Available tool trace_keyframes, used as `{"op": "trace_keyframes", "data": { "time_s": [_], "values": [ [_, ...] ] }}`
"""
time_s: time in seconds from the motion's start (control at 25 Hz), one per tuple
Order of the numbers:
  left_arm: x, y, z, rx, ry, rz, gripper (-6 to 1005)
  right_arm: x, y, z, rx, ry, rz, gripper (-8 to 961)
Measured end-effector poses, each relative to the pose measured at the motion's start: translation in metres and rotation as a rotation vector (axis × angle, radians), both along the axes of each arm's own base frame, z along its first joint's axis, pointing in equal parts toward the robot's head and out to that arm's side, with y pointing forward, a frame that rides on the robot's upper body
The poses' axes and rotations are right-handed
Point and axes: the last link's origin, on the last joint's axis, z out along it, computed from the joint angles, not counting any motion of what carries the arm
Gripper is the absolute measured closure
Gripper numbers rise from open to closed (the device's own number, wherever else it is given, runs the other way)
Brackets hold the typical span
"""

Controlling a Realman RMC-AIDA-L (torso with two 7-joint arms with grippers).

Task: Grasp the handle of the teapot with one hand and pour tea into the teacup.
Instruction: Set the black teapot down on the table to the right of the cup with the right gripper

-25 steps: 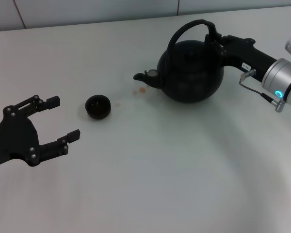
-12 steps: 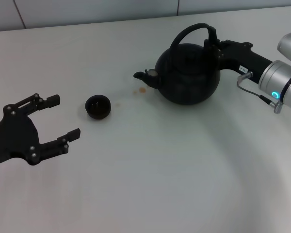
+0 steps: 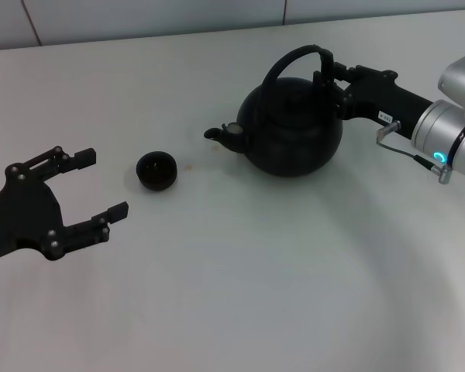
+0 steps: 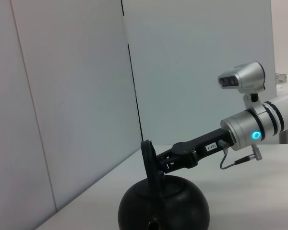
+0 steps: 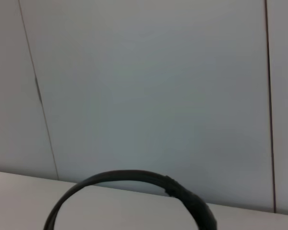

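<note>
Gripping now: right tool (image 3: 326,77) is letting go of the handle (image 3: 293,56) on its right-hand side, fingers opening around the hoop
Teapot: the black teapot (image 3: 291,128) is sitting toward the back right of the white counter (image 3: 240,294), spout (image 3: 221,136) pointing left at the teacup, can't really tell if it's touching the counter or lifted a bit
Teacup: the little dark teacup (image 3: 156,170) is standing upright on the counter, left of the spout and apart from it
Left tool: left tool (image 3: 97,190) is hanging wide open, holding nothing, near the teacup on its left
Stain: a small brownish spot (image 3: 190,165) is showing on the counter just right of the teacup
</note>
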Motion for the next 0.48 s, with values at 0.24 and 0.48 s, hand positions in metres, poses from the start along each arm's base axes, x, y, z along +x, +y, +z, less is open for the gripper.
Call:
{"op": "trace_keyframes", "data": {
  "time_s": [0.24, 0.48],
  "values": [
    [-0.001, 0.0, 0.0, 0.002, -0.004, 0.004, 197, 0.002, -0.004, 0.006, 0.024, -0.004, 0.005, 495],
    [-0.002, 0.001, 0.002, 0.014, -0.007, 0.013, 197, 0.004, -0.013, 0.012, 0.036, 0.018, 0.022, 425]
  ]
}}
